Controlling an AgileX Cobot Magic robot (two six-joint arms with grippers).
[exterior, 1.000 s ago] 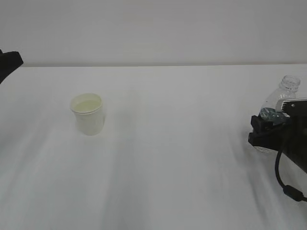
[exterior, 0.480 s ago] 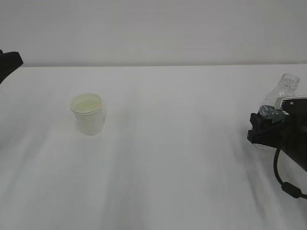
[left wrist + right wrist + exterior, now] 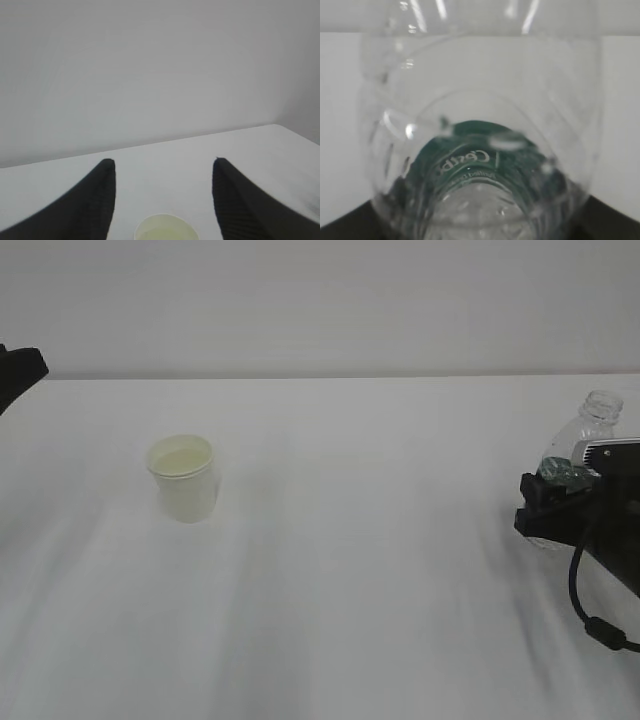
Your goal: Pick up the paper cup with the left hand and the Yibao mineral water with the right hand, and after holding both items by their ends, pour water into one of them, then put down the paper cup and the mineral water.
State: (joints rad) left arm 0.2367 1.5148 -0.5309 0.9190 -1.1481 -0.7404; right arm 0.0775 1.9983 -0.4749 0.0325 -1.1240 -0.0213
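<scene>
Cup: we see the paper cup [image 3: 183, 478] upright on the white table [image 3: 360, 570], left of the middle, with a pale liquid inside; in the left wrist view its rim [image 3: 166, 228] shows at the bottom edge, between the two fingers.
Bottle: the water bottle [image 3: 583, 445] is at the far right of the table, capless, leaning slightly; its lower part is hidden behind the right pincer. In the right wrist view its clear ribbed body [image 3: 480, 150] fills the frame, green label showing through.
Left pincer: we find the left pincer [image 3: 162, 200] spread wide, its black fingers [image 3: 95, 200] well clear of the cup. In the exterior view only a dark bit [image 3: 18, 370] shows at the left edge.
Right pincer: the right pincer [image 3: 560, 505] is around the bottle's lower body, pinching it, with a black cable [image 3: 590, 610] looping below.
Backdrop: a plain pale wall [image 3: 320, 300] behind the table.
</scene>
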